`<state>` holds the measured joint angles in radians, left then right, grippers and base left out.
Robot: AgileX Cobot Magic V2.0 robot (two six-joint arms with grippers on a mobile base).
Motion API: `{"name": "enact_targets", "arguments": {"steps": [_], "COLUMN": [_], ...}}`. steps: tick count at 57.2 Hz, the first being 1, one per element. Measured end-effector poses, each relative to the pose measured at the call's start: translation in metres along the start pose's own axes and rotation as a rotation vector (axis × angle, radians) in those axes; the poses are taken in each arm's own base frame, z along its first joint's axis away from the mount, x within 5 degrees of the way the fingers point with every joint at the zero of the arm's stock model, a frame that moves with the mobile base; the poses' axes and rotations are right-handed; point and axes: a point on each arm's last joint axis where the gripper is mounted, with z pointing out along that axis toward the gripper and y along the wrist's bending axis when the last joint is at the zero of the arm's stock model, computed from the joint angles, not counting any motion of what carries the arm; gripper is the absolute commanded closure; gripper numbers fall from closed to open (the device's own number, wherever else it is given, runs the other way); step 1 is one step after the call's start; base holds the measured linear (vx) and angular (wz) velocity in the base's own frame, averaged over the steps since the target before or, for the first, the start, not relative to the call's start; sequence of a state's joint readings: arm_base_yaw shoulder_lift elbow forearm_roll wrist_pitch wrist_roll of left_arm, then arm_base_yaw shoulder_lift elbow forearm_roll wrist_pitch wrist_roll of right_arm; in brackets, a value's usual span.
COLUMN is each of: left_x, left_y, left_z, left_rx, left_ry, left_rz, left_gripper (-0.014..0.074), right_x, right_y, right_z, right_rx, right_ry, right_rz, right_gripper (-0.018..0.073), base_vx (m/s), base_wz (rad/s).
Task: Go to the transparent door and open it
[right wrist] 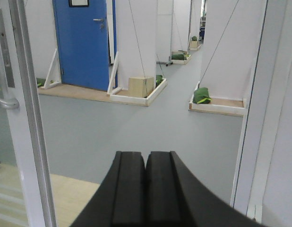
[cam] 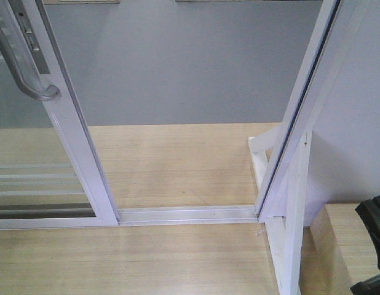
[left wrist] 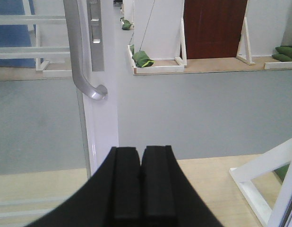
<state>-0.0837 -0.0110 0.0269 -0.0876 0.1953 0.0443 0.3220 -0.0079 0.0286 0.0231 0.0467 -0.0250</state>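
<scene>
I have the transparent door (cam: 67, 132) up and to the left of my left claw (left wrist: 140, 165), its white upright just beyond the closed pads, and its curved grey handle (left wrist: 82, 61) hanging higher and a touch further left. Both claws are pressed shut on nothing; the right claw (right wrist: 146, 175) looks straight through the gap, with the fixed jamb (right wrist: 257, 104) off to its right.

From the front view the panel already sits well away from that jamb, leaving a bare stretch of floor track (cam: 187, 214) between them, so I judge the opening largely made. If more travel is wanted, I would keep the left claw closed and push flat against the upright below the handle, moving along the track line, not into the glass. Pushing low risks racking the frame, so I would stay near handle height and keep the right claw clear of the slanted support post (cam: 294, 221).
</scene>
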Motion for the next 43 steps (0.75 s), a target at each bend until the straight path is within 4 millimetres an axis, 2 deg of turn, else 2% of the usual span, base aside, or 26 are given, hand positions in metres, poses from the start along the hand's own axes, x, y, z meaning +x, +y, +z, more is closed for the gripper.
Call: {"name": "enact_targets", "arguments": {"steps": [17,43], "left_x": [0.0001,0.0001], "left_y": [0.0,0.0], "left_z": [0.0,0.0], "left_rx": [0.0,0.0], "left_ry": [0.001,0.001], "left_rz": [0.0,0.0], "left_gripper": [0.0602,0.0602], "right_x": [0.0032,0.0034], "right_y": [-0.0068,-0.0071], "right_z": [-0.0005,-0.0006], "right_rx": [0.121,0.126], "right_ry": [0.032,0.034], "right_rz": [0.003,0.001], "right_gripper": [0.0562,0.0562], "base_vx": [0.0,0.0], "base_wz": [0.0,0.0]}}
